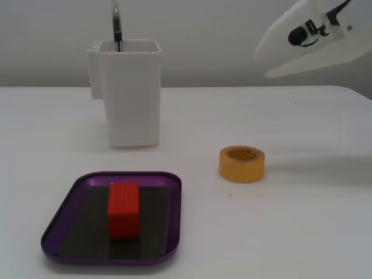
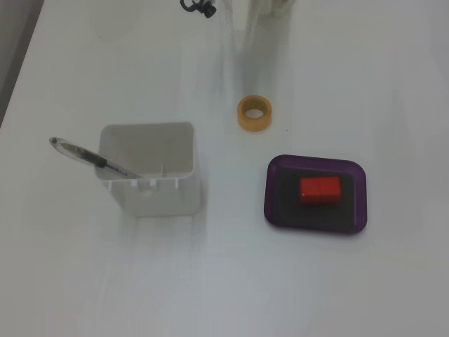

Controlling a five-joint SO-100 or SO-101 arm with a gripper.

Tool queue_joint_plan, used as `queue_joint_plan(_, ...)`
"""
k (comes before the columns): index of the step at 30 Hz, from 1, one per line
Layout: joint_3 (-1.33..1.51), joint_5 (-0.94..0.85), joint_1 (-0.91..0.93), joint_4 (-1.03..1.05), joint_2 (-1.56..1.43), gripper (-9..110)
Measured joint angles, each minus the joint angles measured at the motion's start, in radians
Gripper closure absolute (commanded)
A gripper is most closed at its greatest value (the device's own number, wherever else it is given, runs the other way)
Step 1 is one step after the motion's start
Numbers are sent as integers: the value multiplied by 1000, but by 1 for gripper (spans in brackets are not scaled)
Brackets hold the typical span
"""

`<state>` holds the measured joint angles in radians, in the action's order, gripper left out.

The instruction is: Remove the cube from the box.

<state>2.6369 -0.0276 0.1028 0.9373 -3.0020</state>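
Note:
The red ribbed cube (image 1: 124, 210) lies on the dark bottom of the purple box (image 1: 64, 218), near its middle; it also shows in a fixed view (image 2: 320, 189) inside the box (image 2: 275, 203). My white gripper (image 1: 263, 63) hangs high at the upper right of a fixed view, far above and behind the box, pointing left. It is blurred; its two jaws lie together with no gap showing and nothing between them. In a fixed view only a blurred part of the arm (image 2: 261, 8) shows at the top edge.
A tall white container (image 1: 129, 93) with a pen (image 1: 117, 26) in it stands behind the box; it also shows in a fixed view (image 2: 149, 168). A yellow tape roll (image 1: 242, 163) sits between the box and the arm, also in a fixed view (image 2: 254, 113).

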Motion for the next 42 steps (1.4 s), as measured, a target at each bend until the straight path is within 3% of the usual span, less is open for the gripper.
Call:
queue_joint_plan(7,-339,29,-239,-2,515,94)
queue_joint_plan(14,-749,146,-321,55,1046,80)
queue_joint_plan(22,-1193,155,-350,101,1525,79)
queue_joint_plan(31,-1529,149,-298,104,1868,79)
queue_joint_plan(42,-1608,110,-273,104,2020,84)
